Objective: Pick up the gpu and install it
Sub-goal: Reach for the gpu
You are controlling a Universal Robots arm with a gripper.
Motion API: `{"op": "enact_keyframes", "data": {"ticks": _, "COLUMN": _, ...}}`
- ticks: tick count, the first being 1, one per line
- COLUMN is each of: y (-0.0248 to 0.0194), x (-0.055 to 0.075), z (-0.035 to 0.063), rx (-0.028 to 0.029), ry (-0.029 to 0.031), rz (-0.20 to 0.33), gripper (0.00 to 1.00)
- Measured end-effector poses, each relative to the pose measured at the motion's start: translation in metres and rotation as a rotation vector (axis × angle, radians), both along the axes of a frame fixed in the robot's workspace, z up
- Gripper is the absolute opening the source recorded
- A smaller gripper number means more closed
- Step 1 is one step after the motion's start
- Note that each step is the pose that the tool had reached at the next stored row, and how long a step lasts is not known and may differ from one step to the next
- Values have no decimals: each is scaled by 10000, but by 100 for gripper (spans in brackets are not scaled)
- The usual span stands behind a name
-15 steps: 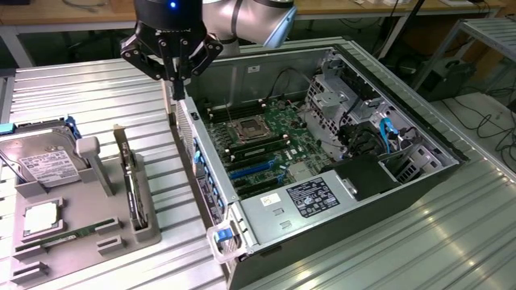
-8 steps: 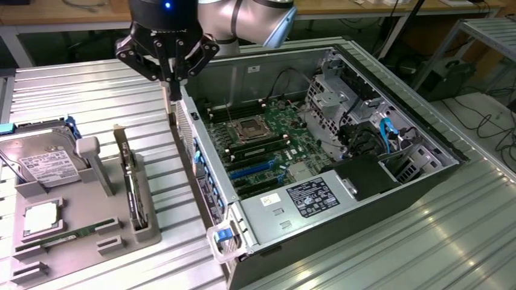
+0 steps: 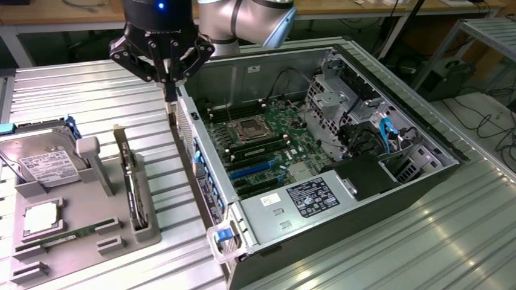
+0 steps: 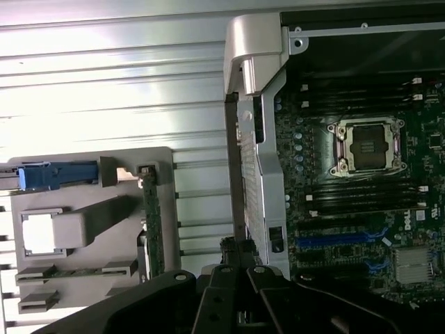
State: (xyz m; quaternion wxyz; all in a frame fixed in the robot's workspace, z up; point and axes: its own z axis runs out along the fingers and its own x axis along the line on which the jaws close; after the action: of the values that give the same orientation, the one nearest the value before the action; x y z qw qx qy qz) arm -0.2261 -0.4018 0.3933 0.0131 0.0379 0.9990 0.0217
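Note:
The gpu (image 3: pixel 127 175) is a thin green card with a silver end bracket. It stands on edge in a slot of the grey parts holder (image 3: pixel 149 232), to the exterior view's left of the open computer case (image 3: pixel 347 199). The wrist view shows the gpu (image 4: pixel 152 226) edge-on in the same holder (image 4: pixel 163 156). My gripper (image 3: pixel 170 96) hangs shut and holds nothing, above the case's near side wall and a little beyond the gpu's far end. In the wrist view the gripper (image 4: pixel 237 259) sits over that wall's edge, fingers pressed together.
Inside the case lies the motherboard (image 3: pixel 266 145) with an empty CPU socket (image 4: pixel 366 145) and blue expansion slots (image 3: pixel 250 172). The holder also carries a hard drive (image 3: pixel 45 160), a silver chip (image 3: pixel 38 217) and a memory stick (image 3: pixel 72 237). All stands on a ribbed metal table (image 3: pixel 89 96).

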Motion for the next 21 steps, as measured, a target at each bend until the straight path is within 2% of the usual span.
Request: {"op": "enact_keyframes", "data": {"ticks": 21, "y": -23, "x": -195, "z": 0, "rx": -1, "ry": 1, "rz": 0, "gripper": 11}}
